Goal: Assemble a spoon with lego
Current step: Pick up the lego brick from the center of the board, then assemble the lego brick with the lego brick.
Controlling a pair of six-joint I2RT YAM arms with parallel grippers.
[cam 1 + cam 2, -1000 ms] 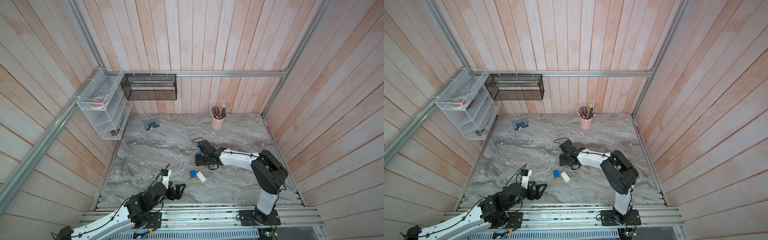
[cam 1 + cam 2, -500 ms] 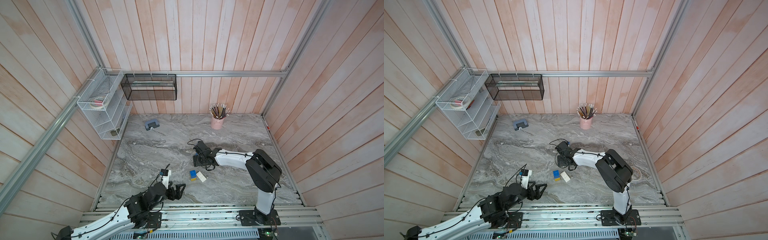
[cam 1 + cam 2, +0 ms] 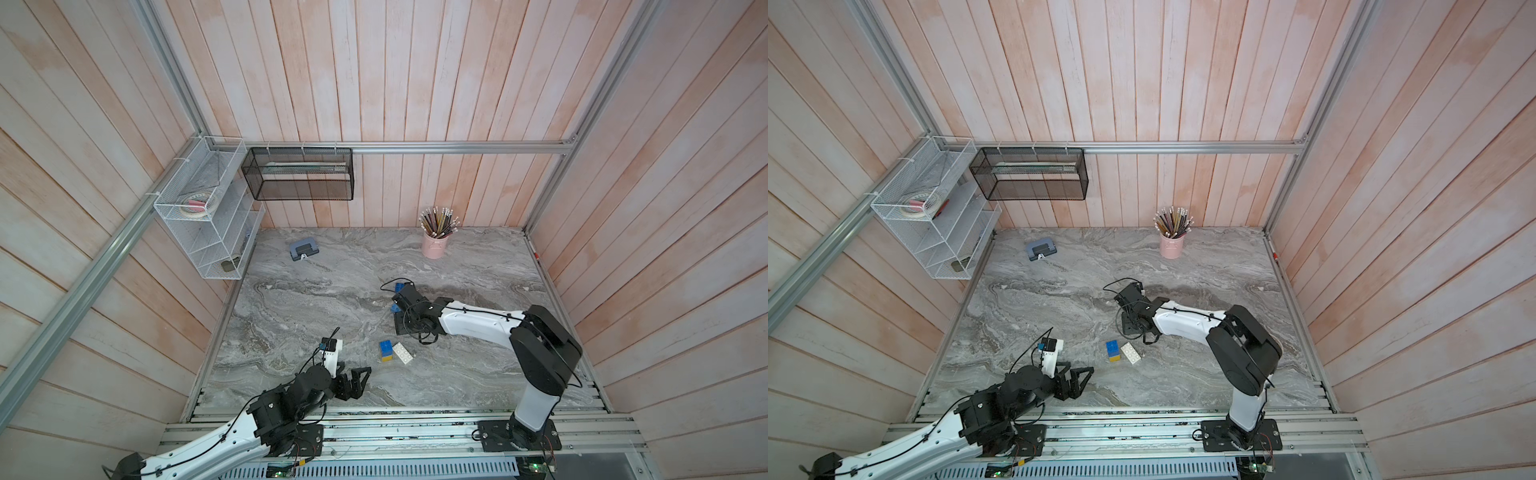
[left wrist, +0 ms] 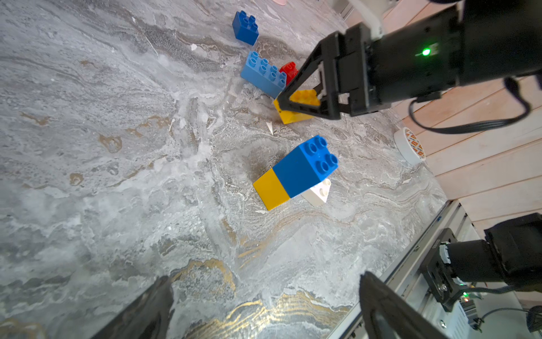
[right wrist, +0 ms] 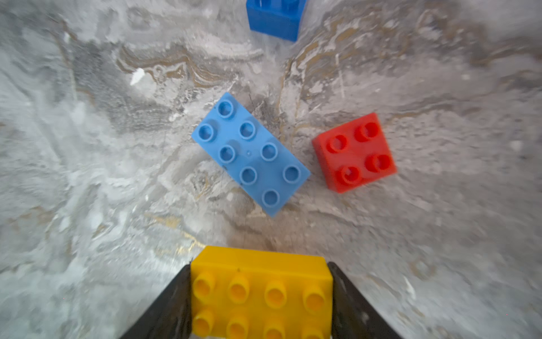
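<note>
The right gripper (image 5: 259, 265) has its fingers (image 5: 176, 302) pinching the oblong yellow studded plastic brick (image 5: 261, 296); lift it level, studs up. It likely goes onto the blue-on-yellow brick stack (image 3: 386, 350), lower centre in a top view; the left gripper (image 3: 357, 380) stands spread wide.

Bare bench (image 3: 291, 316) is stretching wide around the left claw (image 3: 362, 383); the blue-yellow stack (image 3: 386, 351) and white brick (image 3: 404, 354) are crowding together nearby.

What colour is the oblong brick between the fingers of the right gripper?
Yellow. The brick shows best in the right wrist view.
</note>
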